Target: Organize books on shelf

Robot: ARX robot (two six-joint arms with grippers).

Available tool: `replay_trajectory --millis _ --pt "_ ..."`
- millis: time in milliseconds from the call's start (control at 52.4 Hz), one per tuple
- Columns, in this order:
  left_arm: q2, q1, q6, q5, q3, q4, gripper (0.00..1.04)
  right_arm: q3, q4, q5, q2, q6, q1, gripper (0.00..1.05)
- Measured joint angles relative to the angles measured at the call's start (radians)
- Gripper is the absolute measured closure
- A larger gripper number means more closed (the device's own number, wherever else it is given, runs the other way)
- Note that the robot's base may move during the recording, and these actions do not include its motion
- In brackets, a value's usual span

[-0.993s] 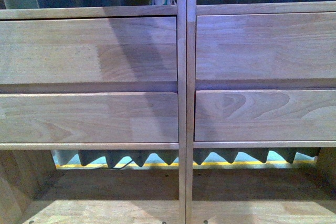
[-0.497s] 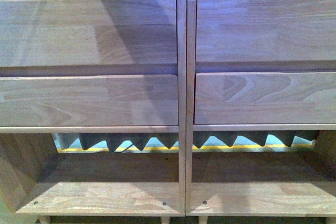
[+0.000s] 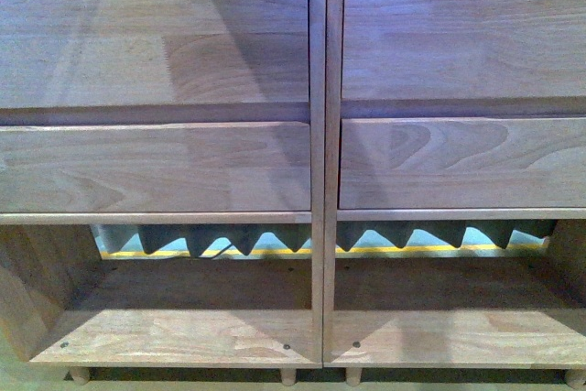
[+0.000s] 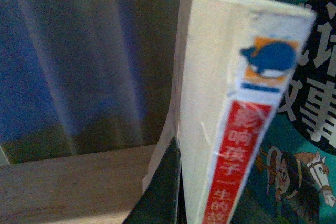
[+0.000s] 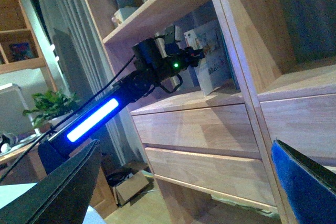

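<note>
**Left arm at the books, right claw idle before the shelf**

A grey zigzag backdrop (image 3: 229,237) with a yellow stripe under it shows through the backless bottom compartments of the light wooden shelf (image 3: 319,180), which fills the front view. It has 2 columns split by paired central uprights, 4 plain drawer fronts, 2 open bottom bays and short round legs (image 3: 288,376) on the floor. No arm appears here.

In the left wrist view, a blue-grey curtain (image 4: 79,51) hangs behind a wooden shelf board (image 4: 63,182). A white-spined book (image 4: 231,129) stands upright on it. Its spine carries a blue whale mark on orange and a red strip of white characters. Touching its far face is a teal book (image 4: 294,171), with a horse and large characters on its cover. The left claw (image 4: 164,187) shows 2 dark fingers, one on each side of the white-spined book. I cannot tell whether it grips.

The right wrist view looks along the shelf from the side. The left arm (image 5: 94,119), lit by a blue strip, reaches into the open compartment above the left column's 2 drawers. There the books (image 5: 212,66) stand close to the central uprights. The right claw (image 5: 186,145) hangs wide, holding nothing, well back from the drawers. A potted plant (image 5: 47,106) and a darker cabinet (image 5: 18,30) stand far left.
</note>
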State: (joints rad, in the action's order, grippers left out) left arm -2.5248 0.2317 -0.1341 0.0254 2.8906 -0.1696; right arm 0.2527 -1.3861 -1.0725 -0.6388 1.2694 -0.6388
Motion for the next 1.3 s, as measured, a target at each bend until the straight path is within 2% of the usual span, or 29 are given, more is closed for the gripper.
replay_trajectory --millis 210,516,1089,1299 --pt "0.000 0.032 0.047 0.048 0.000 0.014 0.98 0.000 -0.009 0.000 -0.004 0.017 0.007 0.07" --pt "0.025 0.038 0.080 0.116 0.000 -0.050 0.98 0.000 0.025 0.008 0.009 0.011 0.040 0.07" --pt "0.058 0.068 0.026 0.166 0.000 -0.064 0.98 -0.003 0.111 0.027 0.053 -0.049 0.105 0.07" --pt "0.067 0.086 0.042 0.171 0.000 -0.130 0.98 -0.003 0.180 0.037 0.084 -0.098 0.147 0.07"
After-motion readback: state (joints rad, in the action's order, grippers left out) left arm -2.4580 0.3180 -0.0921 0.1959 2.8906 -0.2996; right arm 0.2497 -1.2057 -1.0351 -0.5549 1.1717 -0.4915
